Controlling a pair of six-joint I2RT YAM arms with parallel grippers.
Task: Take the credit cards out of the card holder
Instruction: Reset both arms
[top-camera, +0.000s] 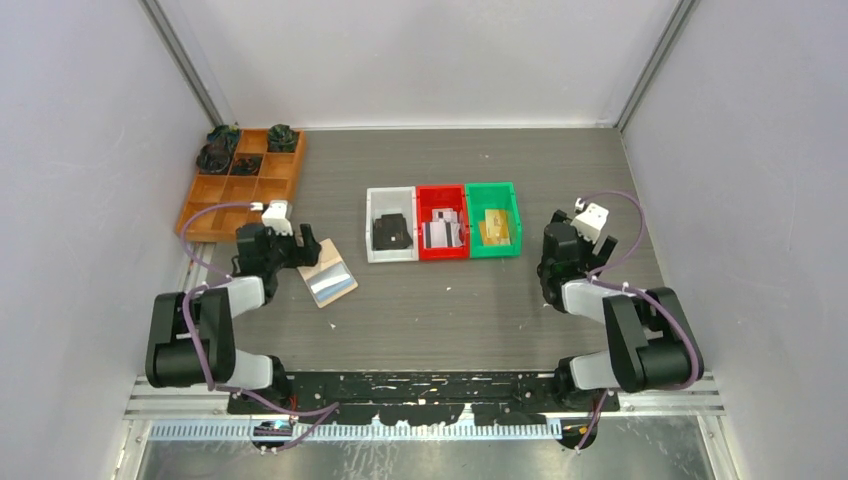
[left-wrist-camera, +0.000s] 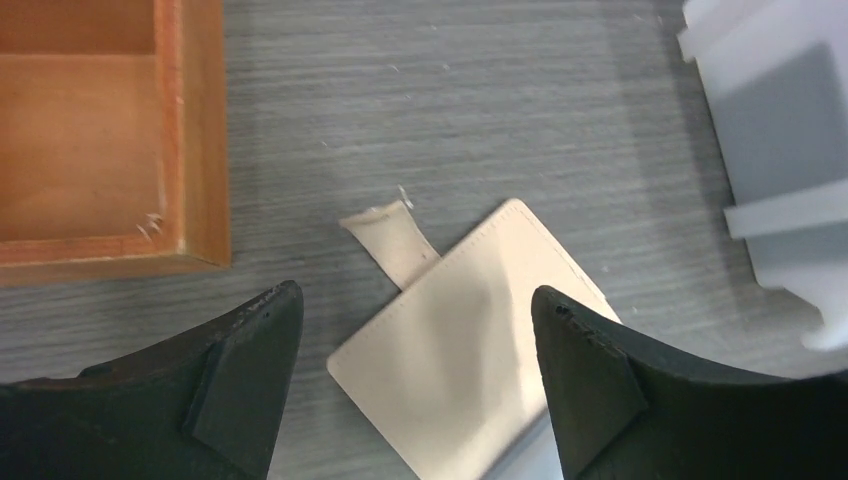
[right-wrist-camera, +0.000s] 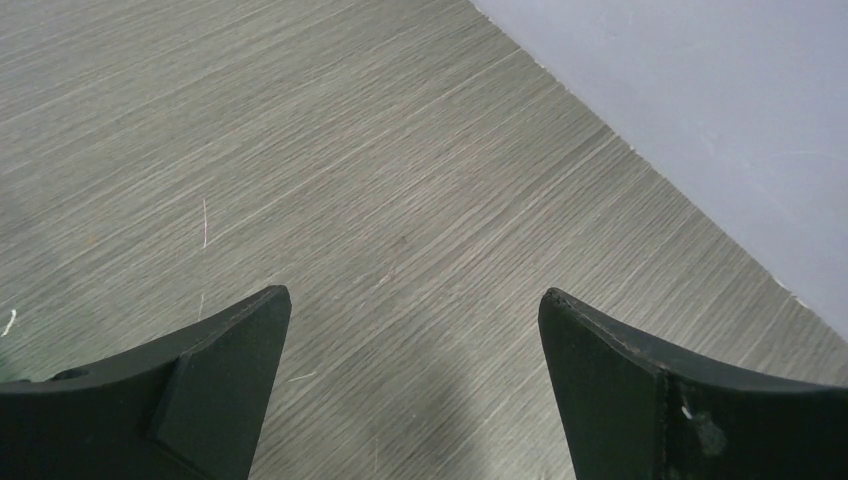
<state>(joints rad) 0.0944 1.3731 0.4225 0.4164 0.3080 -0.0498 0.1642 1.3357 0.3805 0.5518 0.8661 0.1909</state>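
Note:
The card holder (top-camera: 328, 275) lies open on the table left of centre, with a tan flap and a silvery inside. In the left wrist view its tan flap (left-wrist-camera: 470, 350) and small tab (left-wrist-camera: 392, 243) lie between and below my fingers. My left gripper (top-camera: 303, 248) (left-wrist-camera: 417, 293) is open, hovering just over the holder's far-left end, holding nothing. Black credit cards (top-camera: 392, 232) lie in the white bin, white-pink cards (top-camera: 442, 232) in the red bin, gold cards (top-camera: 496, 227) in the green bin. My right gripper (top-camera: 552, 262) (right-wrist-camera: 415, 294) is open and empty over bare table at the right.
The white bin (top-camera: 375, 205) (left-wrist-camera: 780, 150), red bin (top-camera: 441, 192) and green bin (top-camera: 493, 190) stand in a row at the table's middle. An orange-brown compartment tray (top-camera: 222, 190) (left-wrist-camera: 205, 150) sits at the far left with dark items in its back cells. Grey walls enclose the table.

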